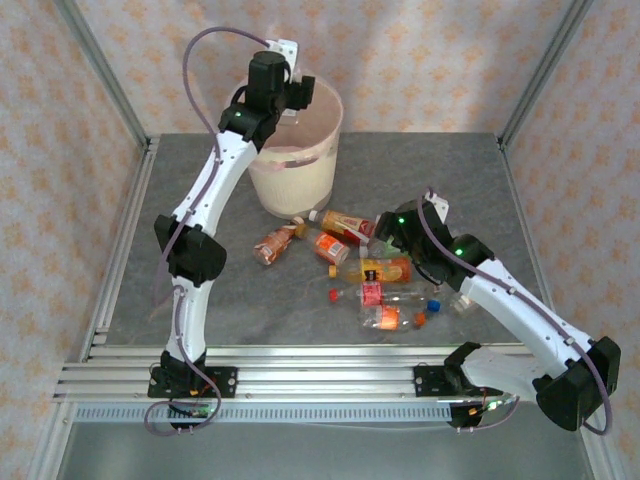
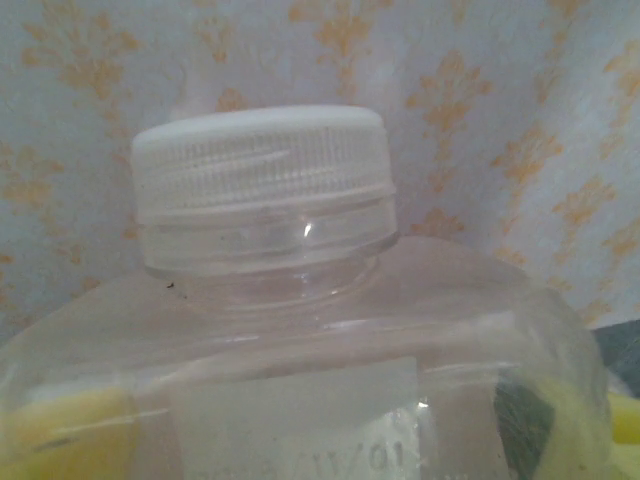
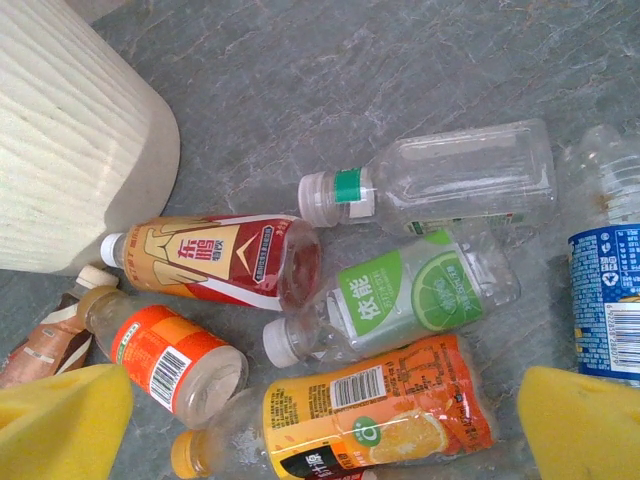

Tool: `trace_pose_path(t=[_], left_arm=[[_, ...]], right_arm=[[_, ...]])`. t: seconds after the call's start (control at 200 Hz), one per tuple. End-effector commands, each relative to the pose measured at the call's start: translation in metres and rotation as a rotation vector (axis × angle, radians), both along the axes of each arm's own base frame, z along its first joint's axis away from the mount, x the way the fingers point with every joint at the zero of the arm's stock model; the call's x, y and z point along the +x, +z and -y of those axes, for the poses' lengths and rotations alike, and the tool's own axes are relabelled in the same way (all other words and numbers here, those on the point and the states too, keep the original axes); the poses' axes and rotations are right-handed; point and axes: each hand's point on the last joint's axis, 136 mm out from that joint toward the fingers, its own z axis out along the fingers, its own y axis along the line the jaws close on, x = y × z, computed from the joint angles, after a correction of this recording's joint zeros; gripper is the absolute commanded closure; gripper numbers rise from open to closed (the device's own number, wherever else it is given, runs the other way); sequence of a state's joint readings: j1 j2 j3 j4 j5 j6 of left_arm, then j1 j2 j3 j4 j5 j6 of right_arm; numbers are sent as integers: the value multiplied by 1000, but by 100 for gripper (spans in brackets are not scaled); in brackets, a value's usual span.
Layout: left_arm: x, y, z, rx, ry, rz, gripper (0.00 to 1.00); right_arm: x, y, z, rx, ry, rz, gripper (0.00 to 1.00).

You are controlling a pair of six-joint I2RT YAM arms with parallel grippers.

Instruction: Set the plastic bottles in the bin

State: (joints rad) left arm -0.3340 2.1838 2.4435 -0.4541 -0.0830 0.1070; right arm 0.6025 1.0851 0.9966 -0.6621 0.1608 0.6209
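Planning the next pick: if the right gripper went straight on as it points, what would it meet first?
Probably the orange-juice bottle, centred ahead of the open right gripper; depth is unclear.

Left arm [image 1: 215,185] extended, left gripper [image 2: 322,440] seemingly releasing clear bottle [image 2: 290,300], right gripper [image 3: 325,430] low, agape.

Left arm [image 1: 215,175] over bin [image 1: 295,180], bottles [image 1: 385,268] scattered on table [image 1: 250,310]

Labelled plastic bottles [image 1: 385,270] lie on their sides on the bench beside the upright cream bin [image 1: 295,180]; one white-capped clear bottle [image 2: 300,300] is being released.
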Motion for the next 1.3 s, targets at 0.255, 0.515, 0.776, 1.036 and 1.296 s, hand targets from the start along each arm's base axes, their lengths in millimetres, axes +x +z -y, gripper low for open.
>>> trace_pose_path(t=[0.255, 0.515, 0.776, 1.036, 1.296], left_arm=[[5, -19, 1, 101, -23, -46, 11], [9, -50, 4, 148, -47, -116, 11], [13, -75, 6, 167, -51, -172, 9], [15, -93, 6, 180, -48, -209, 2], [14, -83, 5, 168, -41, -196, 0]], right_arm=[[1, 5, 3, -13, -23, -1, 1], [-1, 3, 6, -20, -29, -2, 1], [-1, 1, 5, -21, -28, -7, 1], [-1, 2, 7, -28, -31, -4, 1], [0, 1, 7, -32, -30, -6, 1]])
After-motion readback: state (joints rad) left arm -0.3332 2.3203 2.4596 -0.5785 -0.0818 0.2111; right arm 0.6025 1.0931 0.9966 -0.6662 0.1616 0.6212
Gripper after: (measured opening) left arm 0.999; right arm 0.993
